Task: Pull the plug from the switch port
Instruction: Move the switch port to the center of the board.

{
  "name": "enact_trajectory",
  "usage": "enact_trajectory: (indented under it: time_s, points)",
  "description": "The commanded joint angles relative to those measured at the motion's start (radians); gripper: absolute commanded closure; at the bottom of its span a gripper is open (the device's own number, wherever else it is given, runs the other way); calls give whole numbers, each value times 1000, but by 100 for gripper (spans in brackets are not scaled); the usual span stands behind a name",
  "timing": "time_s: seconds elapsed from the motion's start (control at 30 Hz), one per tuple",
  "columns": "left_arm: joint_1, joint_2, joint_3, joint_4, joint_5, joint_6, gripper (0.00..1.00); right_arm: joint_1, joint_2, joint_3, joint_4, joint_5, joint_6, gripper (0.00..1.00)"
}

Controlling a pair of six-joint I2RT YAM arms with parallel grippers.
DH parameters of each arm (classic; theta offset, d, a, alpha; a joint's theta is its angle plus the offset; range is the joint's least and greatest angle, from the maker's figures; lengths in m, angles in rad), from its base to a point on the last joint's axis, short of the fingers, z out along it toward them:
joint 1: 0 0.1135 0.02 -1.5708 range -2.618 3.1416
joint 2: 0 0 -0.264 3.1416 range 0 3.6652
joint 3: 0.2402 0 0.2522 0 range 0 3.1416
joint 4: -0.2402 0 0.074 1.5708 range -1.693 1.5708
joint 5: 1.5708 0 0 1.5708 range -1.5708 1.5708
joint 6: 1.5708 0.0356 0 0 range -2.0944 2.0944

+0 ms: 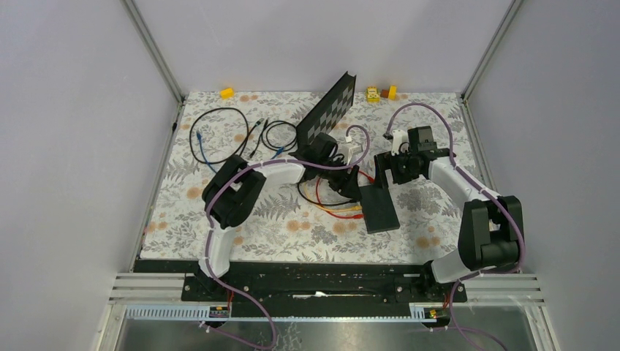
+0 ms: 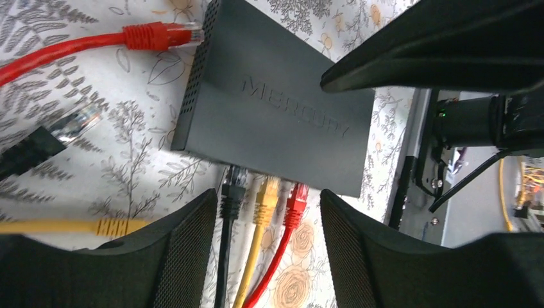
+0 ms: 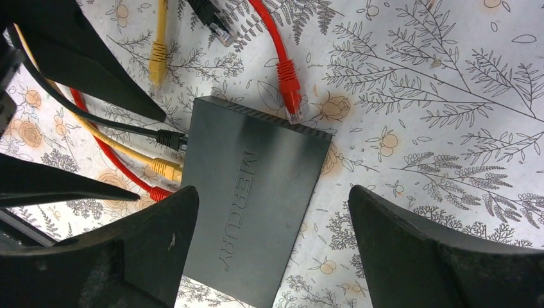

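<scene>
A left pincer of ribbed black plastic hovers with its jaws apart, gripping nothing, above a tabletop dressed in fern-and-flower printed cloth. Between its fingers, just ahead of the tips, three moulded plugs sit side by side: a black plug, a yellow plug and a red plug. Each is seated in a port and trails a round cable back under the pincer.

Straight beyond them lies the flat, matte-black plastic switch, embossed lettering on its lid. Its socketed long side faces the left pincer, and its long axis runs crosswise to the pincer's reach. The plugs' own axes point back at the pincer, so a withdrawal would probably run directly rearward, away from the switch. The left arm is plainly the nearer to the plugs; which of the three is meant cannot be told.

A loose red plug rests with its clear tip against the switch's vented short end. Further right, the right pincer hangs wide open over the switch, holding nothing, its fingers straddling the lid.
</scene>
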Motion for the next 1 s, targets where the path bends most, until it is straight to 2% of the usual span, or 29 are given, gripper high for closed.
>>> enact_trajectory:
  time_s: [0.0, 0.17, 0.47, 0.67, 0.97]
  points:
    - [-9, 58, 72, 108, 92, -136, 39, -20, 19, 2, 35, 9, 12, 7]
    - [-9, 80, 64, 108, 55, -160, 40, -60, 31, -1, 32, -25, 12, 7]
    - [-7, 45, 9, 55, -111, -90, 40, -90, 14, -9, 31, -44, -2, 8]
    - [6, 41, -14, 39, -167, -71, 40, -95, 17, -12, 31, -41, -8, 7]
    - [45, -54, -106, 39, -331, -24, 39, -98, 45, -11, 25, -32, -19, 8]
